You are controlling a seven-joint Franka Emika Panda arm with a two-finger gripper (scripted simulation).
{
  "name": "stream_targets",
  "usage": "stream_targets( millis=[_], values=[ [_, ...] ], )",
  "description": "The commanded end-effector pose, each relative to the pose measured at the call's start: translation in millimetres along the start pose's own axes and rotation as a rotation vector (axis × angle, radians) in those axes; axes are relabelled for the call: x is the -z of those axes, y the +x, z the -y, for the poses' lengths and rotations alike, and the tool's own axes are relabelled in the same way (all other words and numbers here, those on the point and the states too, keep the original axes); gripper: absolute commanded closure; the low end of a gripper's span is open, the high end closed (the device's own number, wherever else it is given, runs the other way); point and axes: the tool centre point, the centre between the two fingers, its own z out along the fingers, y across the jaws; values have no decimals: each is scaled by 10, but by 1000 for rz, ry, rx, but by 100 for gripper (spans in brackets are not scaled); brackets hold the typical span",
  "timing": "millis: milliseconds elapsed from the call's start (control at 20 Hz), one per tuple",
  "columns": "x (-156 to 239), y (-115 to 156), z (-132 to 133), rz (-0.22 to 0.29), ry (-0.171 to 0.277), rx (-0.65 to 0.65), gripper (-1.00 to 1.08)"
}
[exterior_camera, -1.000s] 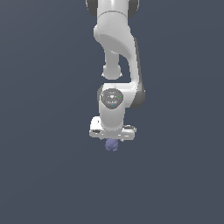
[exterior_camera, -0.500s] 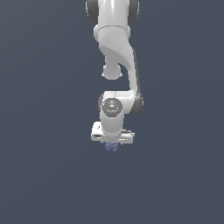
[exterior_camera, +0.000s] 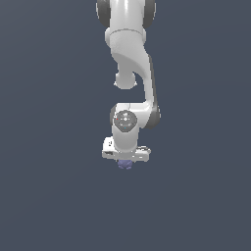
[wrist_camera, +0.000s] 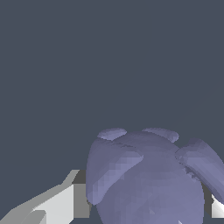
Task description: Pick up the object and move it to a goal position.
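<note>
The object (exterior_camera: 126, 164) is a small bluish-purple knobbly blob. In the exterior view it pokes out just below the white gripper (exterior_camera: 126, 163), which points straight down from the arm. In the wrist view the object (wrist_camera: 148, 179) fills the near part of the picture, held between the two fingers (wrist_camera: 61, 201), one on each side of it. The gripper is shut on the object. The fingertips are mostly hidden by the hand in the exterior view.
The white arm (exterior_camera: 130, 59) hangs down from the upper edge of the exterior view. Around it there is only a plain dark grey-blue background, with no other object or edge in view.
The gripper and the object in it have moved a little downward in the exterior view and look slightly smaller. The arm's lower link sits slightly lower. The grip is unchanged.
</note>
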Motion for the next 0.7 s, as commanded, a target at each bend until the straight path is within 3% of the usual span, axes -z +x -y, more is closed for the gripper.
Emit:
stream_targets(
  millis=[0, 650],
  values=[
    [1, 1, 1, 0, 0, 0, 108],
    [254, -118, 70, 0, 0, 0, 108]
  ],
)
